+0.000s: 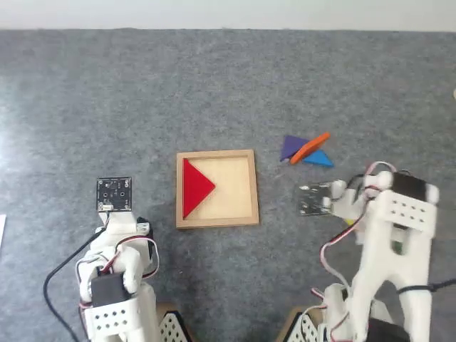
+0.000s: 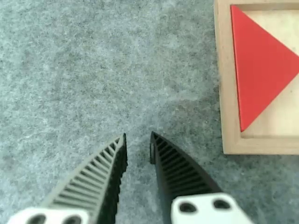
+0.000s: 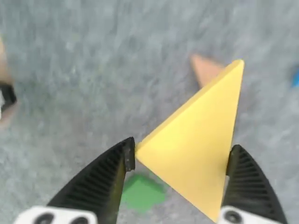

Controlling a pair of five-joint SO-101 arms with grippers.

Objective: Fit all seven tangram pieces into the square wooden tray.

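Observation:
The square wooden tray (image 1: pixel 251 187) lies mid-table with a large red triangle (image 1: pixel 195 187) in its left half; both also appear in the left wrist view, tray rim (image 2: pixel 224 93) and red triangle (image 2: pixel 259 65). My left gripper (image 2: pixel 138 137) hovers over bare carpet just left of the tray, open by a narrow gap and holding nothing. My right gripper (image 3: pixel 182 154) is shut on a large yellow triangle (image 3: pixel 196 154), held above the carpet to the right of the tray. A sliver of yellow (image 1: pixel 350 222) shows under the right arm.
Purple (image 1: pixel 291 146), orange (image 1: pixel 311 147) and blue (image 1: pixel 318 159) pieces lie overlapping on the carpet beyond the tray's right side. Below the held triangle lie a green piece (image 3: pixel 142 193) and a pale orange piece (image 3: pixel 205 70). The grey carpet (image 1: pixel 214 85) spreads behind the tray.

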